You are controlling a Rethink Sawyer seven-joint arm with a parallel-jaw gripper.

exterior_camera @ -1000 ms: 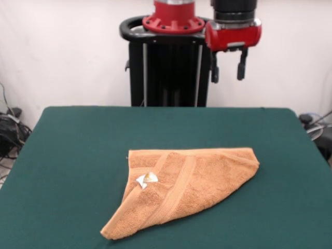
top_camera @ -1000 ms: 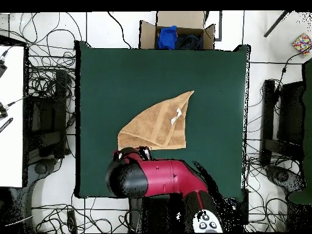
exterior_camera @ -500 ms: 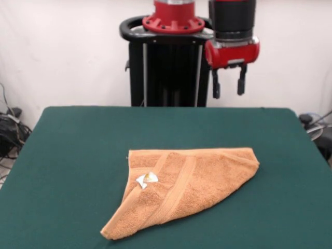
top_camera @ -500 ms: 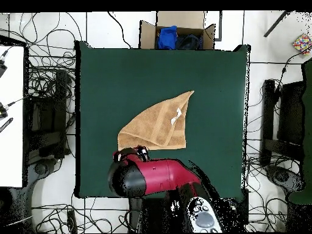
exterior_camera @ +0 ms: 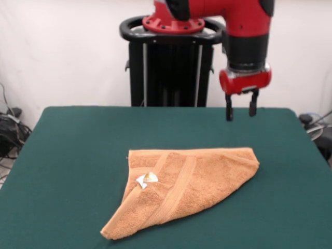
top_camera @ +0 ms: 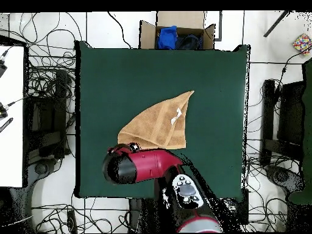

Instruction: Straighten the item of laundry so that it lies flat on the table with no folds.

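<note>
Towel [exterior_camera: 184,181] folded | end effector [exterior_camera: 239,111] open; overhead shows it

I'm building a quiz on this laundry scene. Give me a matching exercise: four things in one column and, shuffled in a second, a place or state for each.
Things:
1. towel
2. tag
3. gripper
4. box

Places or states:
A. open, hanging in the air above the table's far side
B. on the floor beyond the table's edge, holding dark and blue items
C. folded into a rough triangle on the green cloth
D. small and white, lying on the towel beside a woven band

Pairs: 1-C, 2-D, 3-A, 4-B
</note>
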